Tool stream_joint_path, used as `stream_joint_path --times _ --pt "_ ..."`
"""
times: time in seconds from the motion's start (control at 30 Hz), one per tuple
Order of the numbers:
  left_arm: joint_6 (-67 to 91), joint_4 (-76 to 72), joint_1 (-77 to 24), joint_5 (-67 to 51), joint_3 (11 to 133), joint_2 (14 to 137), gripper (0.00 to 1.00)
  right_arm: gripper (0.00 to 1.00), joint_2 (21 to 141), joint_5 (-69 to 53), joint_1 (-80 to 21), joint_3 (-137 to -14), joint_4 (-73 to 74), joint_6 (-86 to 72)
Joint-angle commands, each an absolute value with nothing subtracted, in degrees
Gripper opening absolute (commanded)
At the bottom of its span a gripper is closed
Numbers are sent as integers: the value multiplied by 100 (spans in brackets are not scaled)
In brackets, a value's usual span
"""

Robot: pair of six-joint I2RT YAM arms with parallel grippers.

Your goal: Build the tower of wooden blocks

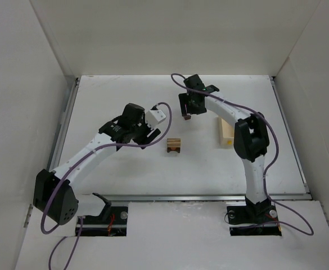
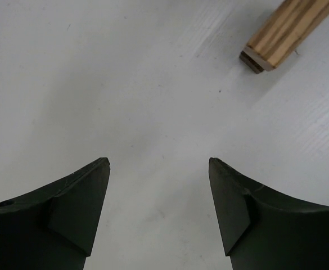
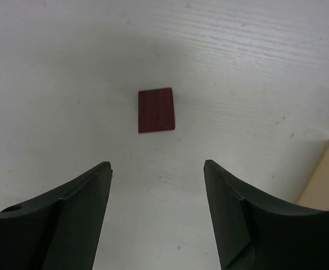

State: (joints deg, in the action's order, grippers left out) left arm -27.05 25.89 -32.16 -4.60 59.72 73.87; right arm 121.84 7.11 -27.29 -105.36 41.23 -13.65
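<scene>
**A:** Overhead, where does the wood block tower (image 1: pixel 174 145) stand?
**B:** Mid-way across the table (image 1: pixel 113 174), between the arms, with a cream box (image 1: pixel 226 132) to its right.
**A:** Left wrist?
**B:** The left gripper (image 2: pixel 158 208) is spread and empty, the tower far right.
**A:** Right wrist?
**B:** The right gripper (image 3: pixel 157 208) is parted and empty, a reddish-brown block (image 3: pixel 156 110) lying just beyond it.

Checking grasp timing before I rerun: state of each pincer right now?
Left pincer: open, holding nothing.
Right pincer: open, holding nothing; reddish-brown block lies loose beyond its tips.
</scene>
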Motion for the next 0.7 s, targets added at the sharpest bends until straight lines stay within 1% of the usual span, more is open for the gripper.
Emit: stream_joint_path --times 0.0,0.1,0.27,0.37,0.53,0.6,0.67 --pt "-2303 2093 -3103 17 5933 7224 68 72 12514 1099 -2689 -11249 4236 -1240" --pt "-2251 2092 -3050 18 5880 7286 68 72 12875 1099 -2689 -11364 4289 -1134" --pt "-2250 2039 -3050 18 5880 7391 68 70 13043 1037 -2689 -11294 4061 -1081" --pt "-2303 2039 -3050 -35 5828 7392 68 64 13043 976 -2689 -11294 3990 -1081" --pt "-2303 2039 -3050 -35 5827 7392 68 59 13095 905 -2689 -11171 3867 -1081" --pt "-2303 2039 -3050 -35 5775 7392 68 55 13148 853 -2689 -11171 3867 -1081" --pt "-2303 2039 -3050 -35 5774 7392 68 53 13148 853 -2689 -11171 3867 -1028"
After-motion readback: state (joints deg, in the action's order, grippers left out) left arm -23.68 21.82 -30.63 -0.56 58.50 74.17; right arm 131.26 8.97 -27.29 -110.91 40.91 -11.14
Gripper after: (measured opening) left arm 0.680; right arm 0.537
